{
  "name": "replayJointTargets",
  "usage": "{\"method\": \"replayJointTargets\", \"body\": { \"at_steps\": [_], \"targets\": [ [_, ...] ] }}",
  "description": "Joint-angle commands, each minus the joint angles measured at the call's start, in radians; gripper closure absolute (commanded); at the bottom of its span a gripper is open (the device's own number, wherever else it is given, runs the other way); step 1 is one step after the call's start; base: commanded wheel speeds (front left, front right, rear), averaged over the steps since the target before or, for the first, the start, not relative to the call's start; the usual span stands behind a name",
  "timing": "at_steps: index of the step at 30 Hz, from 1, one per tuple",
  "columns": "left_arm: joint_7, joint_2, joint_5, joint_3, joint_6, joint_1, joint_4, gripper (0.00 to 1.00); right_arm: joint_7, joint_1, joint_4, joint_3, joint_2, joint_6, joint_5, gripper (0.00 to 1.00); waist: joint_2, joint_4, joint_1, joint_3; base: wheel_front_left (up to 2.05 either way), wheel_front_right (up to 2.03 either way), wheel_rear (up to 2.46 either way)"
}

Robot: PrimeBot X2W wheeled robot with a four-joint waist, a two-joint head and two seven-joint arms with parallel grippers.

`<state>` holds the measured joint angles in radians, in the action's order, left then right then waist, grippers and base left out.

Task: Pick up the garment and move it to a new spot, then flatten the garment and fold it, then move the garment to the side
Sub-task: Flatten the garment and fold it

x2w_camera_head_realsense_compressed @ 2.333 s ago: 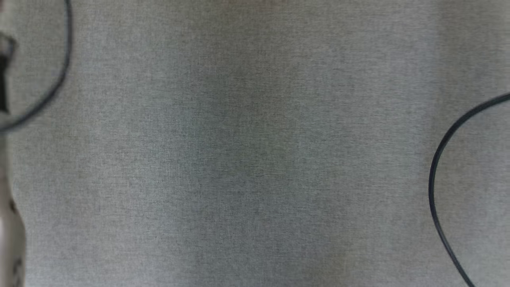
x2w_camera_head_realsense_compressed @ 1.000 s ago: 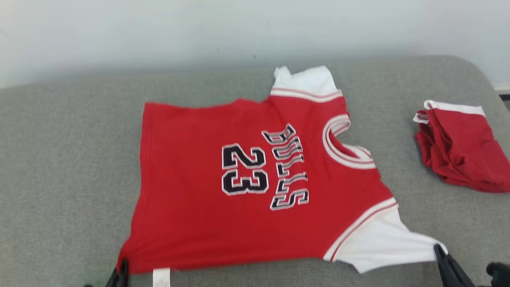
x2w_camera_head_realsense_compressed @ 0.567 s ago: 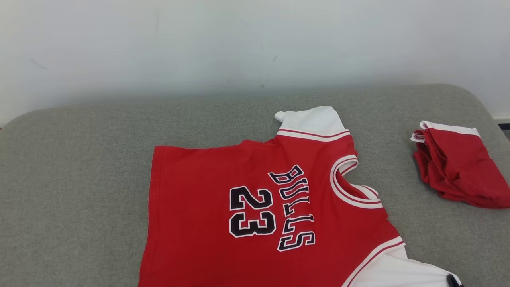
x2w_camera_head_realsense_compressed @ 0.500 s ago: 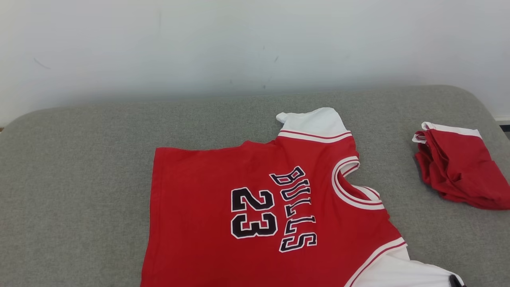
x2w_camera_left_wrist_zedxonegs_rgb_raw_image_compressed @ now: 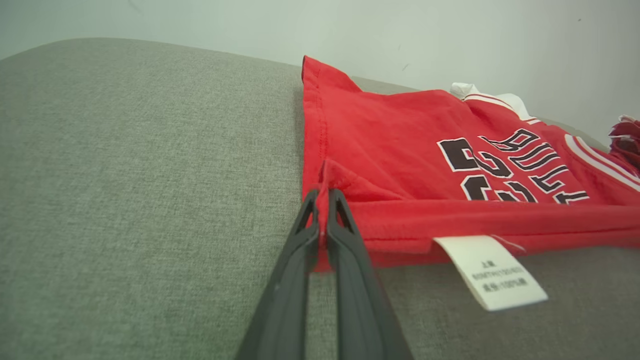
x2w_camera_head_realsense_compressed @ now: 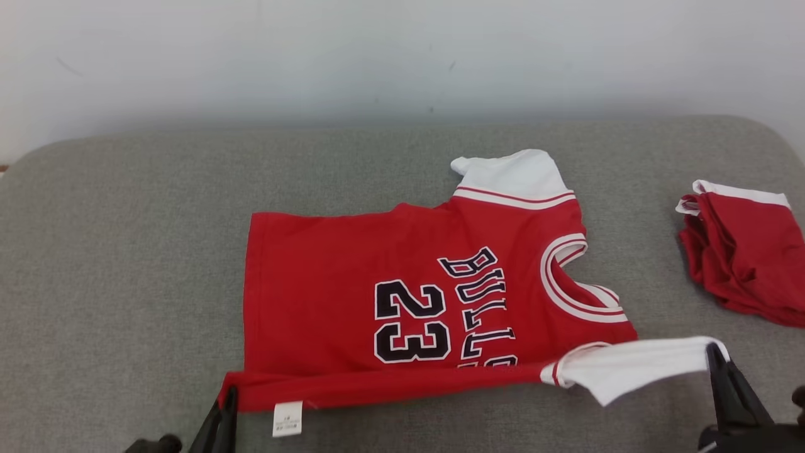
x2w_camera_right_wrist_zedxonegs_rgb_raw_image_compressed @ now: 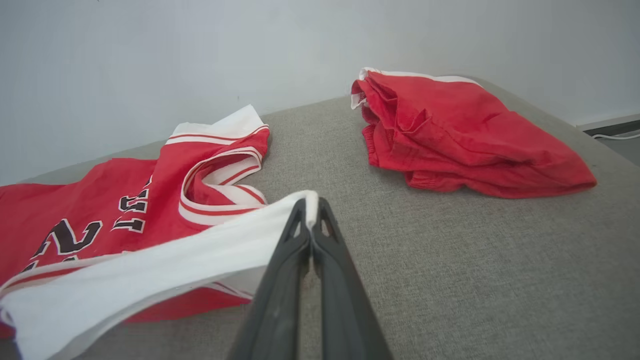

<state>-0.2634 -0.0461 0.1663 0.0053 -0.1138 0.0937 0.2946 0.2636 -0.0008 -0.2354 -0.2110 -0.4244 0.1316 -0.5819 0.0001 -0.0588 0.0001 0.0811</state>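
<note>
HEAD: holding garment [x2w_camera_head_realsense_compressed: 402,296] on grey cushion [x2w_camera_head_realsense_compressed: 126,251], long axis 9-to-3, with left gripper [x2w_camera_head_realsense_compressed: 226,397] at 7 o'clock, right gripper [x2w_camera_head_realsense_compressed: 714,352] at 4 o'clock | LEFT WRIST: pinching red hem corner [x2w_camera_left_wrist_zedxonegs_rgb_raw_image_compressed: 325,172] tight, facing body at 2 o'clock | RIGHT WRIST: pinching white sleeve [x2w_camera_right_wrist_zedxonegs_rgb_raw_image_compressed: 225,240] tight, facing body at 9 o'clock

— Where do we have our left gripper [x2w_camera_head_realsense_compressed: 225,397]?
— Low at our left, its long dark fingers slanting up and forward, pinched tight on a corner of the garment [x2w_camera_head_realsense_compressed: 352,277].
— And our right gripper [x2w_camera_head_realsense_compressed: 715,353]?
— Low at our right, well apart from the left, fingers pressed together on the sleeve tip.
</note>
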Motion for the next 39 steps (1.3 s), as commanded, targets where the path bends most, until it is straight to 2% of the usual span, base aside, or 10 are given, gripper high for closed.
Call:
{"method": "replayJointTargets", "body": {
  "at_steps": [1,12,21,22,23,24,25,28,32,39],
  "targets": [
    [-0.001,-0.008,-0.002,-0.005,-0.003,0.025,0.005,1.00,0.001,-0.037,-0.021,-0.003,0.005,-0.002,0.012,1.00,-0.0001,0.015,-0.0001,0.021,0.00,0.00,0.00],
    [-0.001,-0.006,0.008,-0.064,0.005,0.171,0.075,1.00,0.000,-0.249,-0.180,-0.030,0.041,-0.002,0.059,1.00,-0.0001,0.036,-0.0001,0.092,0.00,0.00,0.00],
    [-0.001,-0.006,0.027,-0.097,0.018,0.234,0.093,1.00,0.000,-0.313,-0.221,-0.041,0.056,-0.002,0.074,1.00,-0.0001,0.044,-0.0001,0.136,0.00,0.00,0.00],
    [-0.001,-0.006,0.030,-0.100,0.019,0.241,0.091,0.95,0.000,-0.320,-0.224,-0.042,0.058,-0.002,0.073,1.00,-0.0001,0.045,-0.0001,0.141,0.00,0.00,0.00],
    [-0.001,-0.006,0.033,-0.103,0.019,0.243,0.089,0.64,0.000,-0.327,-0.225,-0.040,0.063,-0.002,0.067,0.73,-0.0001,0.046,-0.0001,0.146,0.00,0.00,0.00],
    [-0.001,-0.006,0.035,-0.105,0.021,0.246,0.087,0.32,0.000,-0.335,-0.226,-0.035,0.067,-0.002,0.061,0.52,-0.0001,0.047,-0.0001,0.152,0.00,0.00,0.00],
    [-0.001,-0.006,0.038,-0.107,0.022,0.249,0.085,0.00,0.000,-0.340,-0.226,-0.032,0.071,-0.002,0.056,0.00,-0.0001,0.047,-0.0001,0.156,0.00,0.00,0.00],
    [-0.001,-0.006,0.039,-0.106,0.030,0.255,0.065,0.00,0.000,-0.354,-0.198,-0.004,0.080,-0.002,0.076,0.00,-0.0001,0.048,-0.0001,0.163,0.00,0.00,0.00],
    [-0.001,-0.006,0.006,-0.090,0.057,0.224,0.019,0.00,0.000,-0.307,-0.142,0.089,0.103,-0.002,0.132,0.00,-0.0001,0.052,-0.0001,0.156,0.00,0.00,0.00],
    [-0.001,-0.006,0.011,-0.082,0.072,0.138,0.001,0.00,0.000,-0.187,-0.131,0.088,0.115,-0.002,0.152,0.00,-0.0001,0.052,-0.0001,0.110,0.00,0.00,0.00]
  ]
}}
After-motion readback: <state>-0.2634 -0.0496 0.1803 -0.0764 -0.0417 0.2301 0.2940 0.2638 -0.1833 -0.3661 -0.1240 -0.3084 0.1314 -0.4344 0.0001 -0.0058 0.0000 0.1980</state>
